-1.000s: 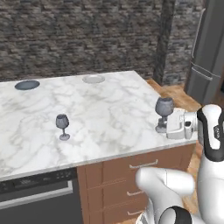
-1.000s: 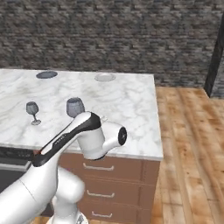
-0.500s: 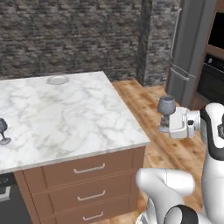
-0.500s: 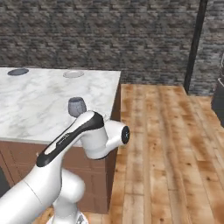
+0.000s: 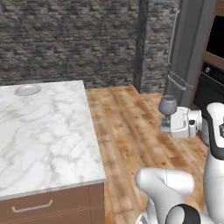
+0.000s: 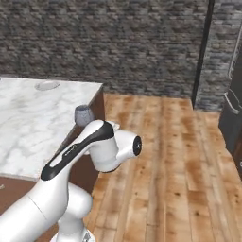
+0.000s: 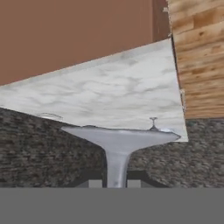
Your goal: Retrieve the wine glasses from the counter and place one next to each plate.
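My gripper (image 5: 166,125) is shut on the stem of a smoky grey wine glass (image 5: 167,106) and holds it upright over the wooden floor, to the right of the counter (image 5: 39,131). In the right base view the glass bowl (image 6: 83,115) peeks out behind my arm. In the hand view, which is rolled upside down, the glass's round foot (image 7: 120,136) and stem fill the middle, with my fingertips (image 7: 94,183) on both sides. A pale plate (image 5: 27,90) lies at the counter's far edge. A tiny stemmed shape (image 7: 153,124) stands on the marble slab (image 7: 109,96); it looks like the other wine glass.
A tall grey fridge (image 5: 188,48) and a dark wall oven (image 5: 214,65) stand at the right. Dark stone wall runs along the back (image 6: 118,42). Open wooden floor (image 6: 165,156) lies between the counter and the fridge. Brown drawers (image 5: 48,205) sit under the slab.
The whole picture has slid left: the base has moved, so the counter now sits at the left edge. The glass stays in my shut gripper, and the other glass has left the base views.
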You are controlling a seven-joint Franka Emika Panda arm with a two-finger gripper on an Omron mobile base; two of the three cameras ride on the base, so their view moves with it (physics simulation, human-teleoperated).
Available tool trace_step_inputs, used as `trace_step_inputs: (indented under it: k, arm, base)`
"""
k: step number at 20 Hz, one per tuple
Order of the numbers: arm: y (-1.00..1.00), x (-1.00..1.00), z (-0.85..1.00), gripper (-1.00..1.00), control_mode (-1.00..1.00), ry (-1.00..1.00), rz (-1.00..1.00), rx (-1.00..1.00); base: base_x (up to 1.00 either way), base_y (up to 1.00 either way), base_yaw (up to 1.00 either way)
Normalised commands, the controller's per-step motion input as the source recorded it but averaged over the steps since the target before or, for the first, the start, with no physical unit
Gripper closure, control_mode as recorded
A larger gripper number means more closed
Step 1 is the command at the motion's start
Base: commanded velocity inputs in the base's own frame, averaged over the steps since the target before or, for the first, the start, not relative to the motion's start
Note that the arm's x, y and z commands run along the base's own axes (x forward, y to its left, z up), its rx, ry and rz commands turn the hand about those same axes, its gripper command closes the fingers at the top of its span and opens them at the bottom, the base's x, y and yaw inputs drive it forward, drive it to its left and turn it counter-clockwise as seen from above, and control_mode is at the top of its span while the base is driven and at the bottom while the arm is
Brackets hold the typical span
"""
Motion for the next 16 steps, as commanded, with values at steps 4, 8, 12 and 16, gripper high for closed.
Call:
trace_step_inputs:
  k: [4, 8, 12, 16]
  arm:
    - [0.0, 0.0, 0.0, 1.0, 1.0, 0.0, 0.0, 0.0]
    - [0.0, 0.0, 0.0, 1.0, 1.0, 0.0, 0.0, 0.0]
    - [0.0, 0.0, 0.0, 1.0, 1.0, 0.0, 0.0, 0.0]
    - [0.0, 0.0, 0.0, 1.0, 1.0, 0.0, 0.0, 0.0]
  base:
    - [1.0, -1.0, 0.26]
    - [1.0, -1.0, 0.31]
    - [1.0, -0.96, 0.48]
    - [1.0, -0.58, 0.63]
